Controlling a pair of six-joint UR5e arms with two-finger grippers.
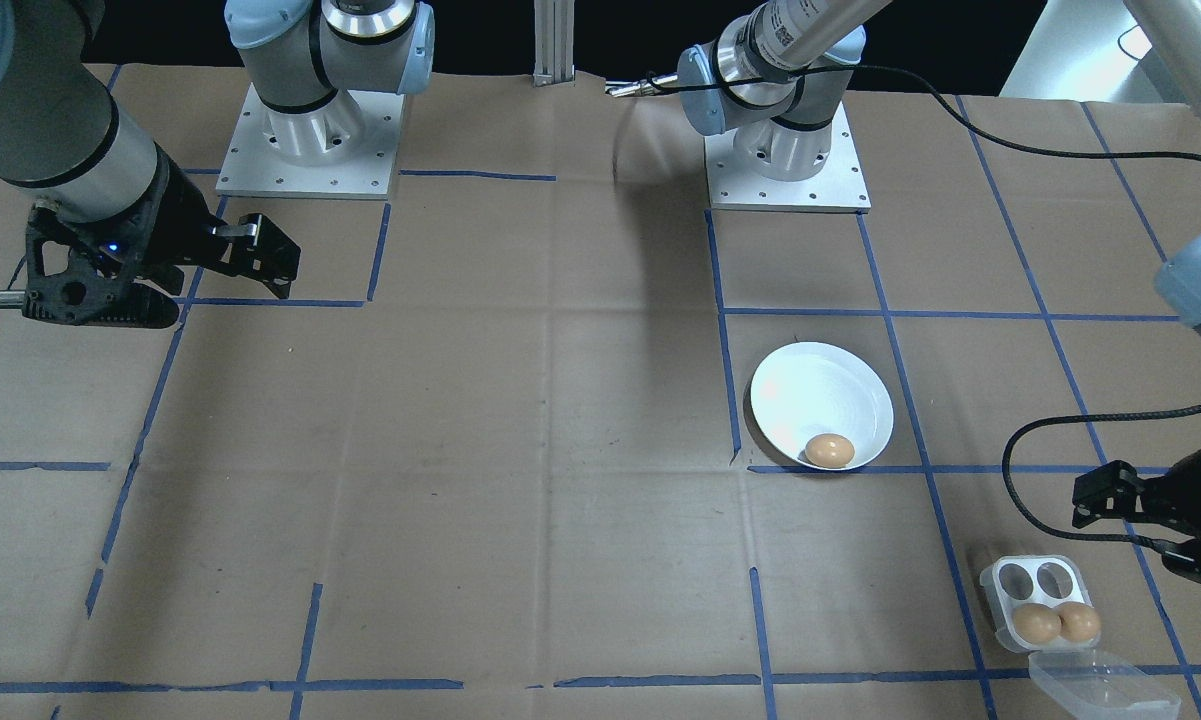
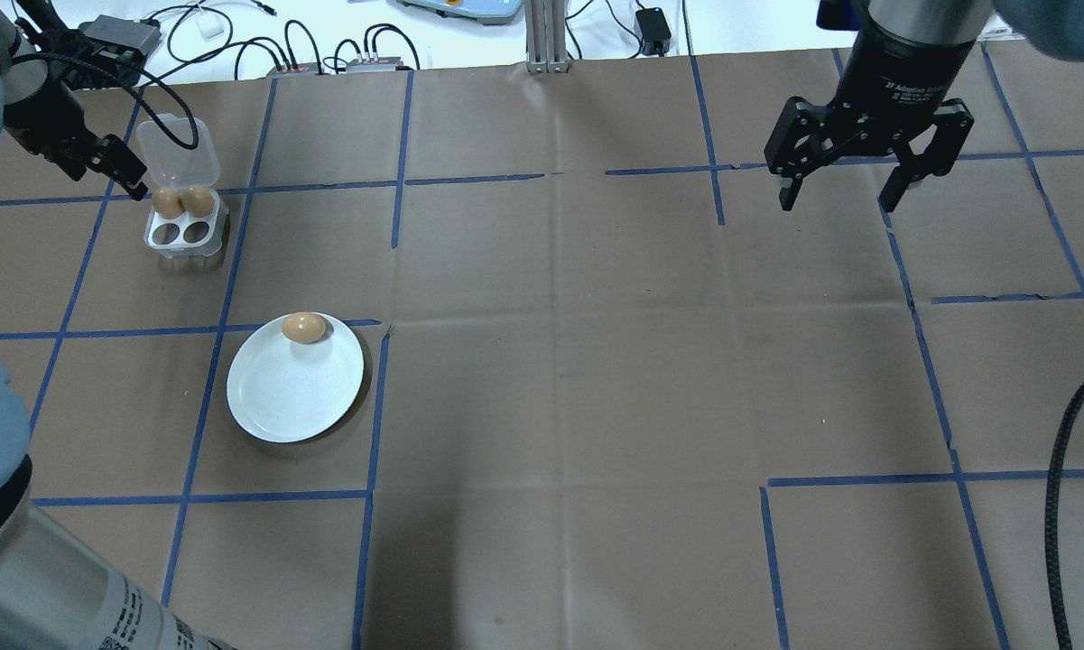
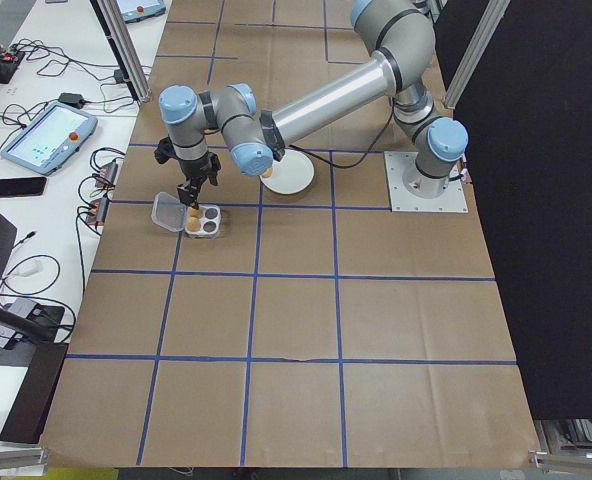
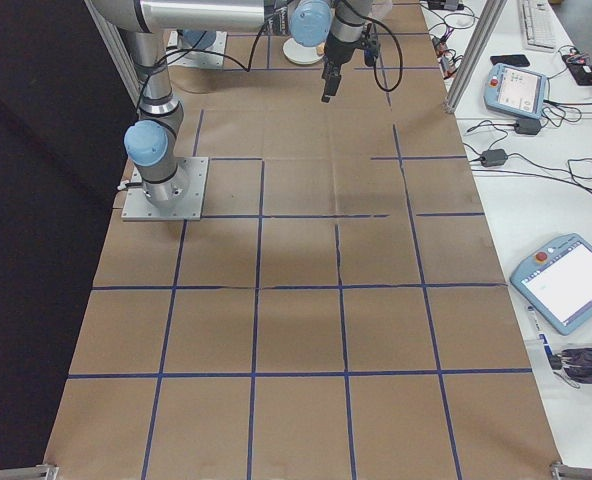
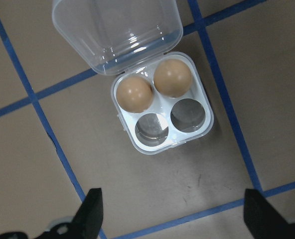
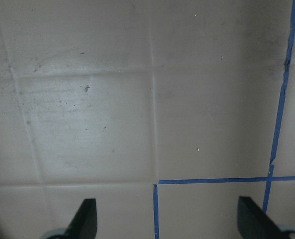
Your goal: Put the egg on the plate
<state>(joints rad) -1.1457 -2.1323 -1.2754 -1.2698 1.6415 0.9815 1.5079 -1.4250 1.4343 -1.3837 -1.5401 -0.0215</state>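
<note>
Over the tray (image 5: 160, 102), left claw (image 5: 172, 216) gapes wide; eggs (image 5: 172, 77), probably fragile and slippery, want gentle side grip.

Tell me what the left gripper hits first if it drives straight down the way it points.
Probably the egg tray: the open left gripper points down near its empty-well side. Depth is unclear, so it could land on bare table just beside it.

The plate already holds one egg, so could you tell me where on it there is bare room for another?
The egg sits at the far rim of the plate. The centre and the whole near half are bare. The only crowded spot is that far edge, toward the tray.
</note>
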